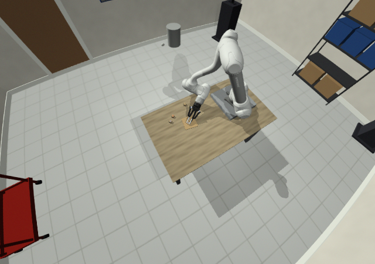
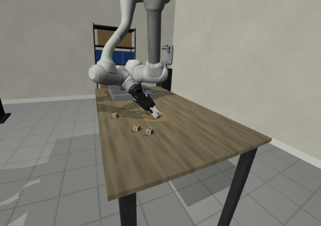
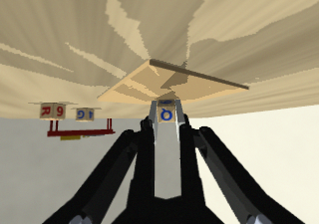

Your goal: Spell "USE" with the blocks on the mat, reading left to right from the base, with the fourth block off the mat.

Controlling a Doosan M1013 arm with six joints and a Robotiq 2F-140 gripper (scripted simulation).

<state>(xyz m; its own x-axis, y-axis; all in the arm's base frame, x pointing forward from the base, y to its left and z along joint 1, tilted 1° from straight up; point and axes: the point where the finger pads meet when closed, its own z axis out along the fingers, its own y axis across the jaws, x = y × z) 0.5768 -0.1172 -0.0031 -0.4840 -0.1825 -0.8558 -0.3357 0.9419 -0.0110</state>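
Note:
My gripper (image 1: 188,122) (image 2: 156,116) (image 3: 165,108) reaches down at a strong slant and is shut on a wooden block (image 2: 158,113) (image 3: 166,114) with a blue Q-like mark on the face towards the wrist camera. The block is low over the tan mat (image 1: 192,127) (image 2: 163,119) (image 3: 209,88); whether it touches is unclear. The mat lies flat. Off it lie a red-marked block (image 1: 173,115) (image 2: 136,127) (image 3: 52,112), a blue-marked block (image 1: 170,121) (image 2: 149,131) (image 3: 85,114) and a third block (image 1: 184,104) (image 2: 115,115). Top letters are too small to read.
The wooden table (image 1: 193,152) (image 2: 181,145) carries the arm's grey base plate (image 1: 221,102) (image 2: 121,96) at one end. The red-marked and blue-marked blocks lie close together beyond the mat, seen from the base. The third block is near a long table edge.

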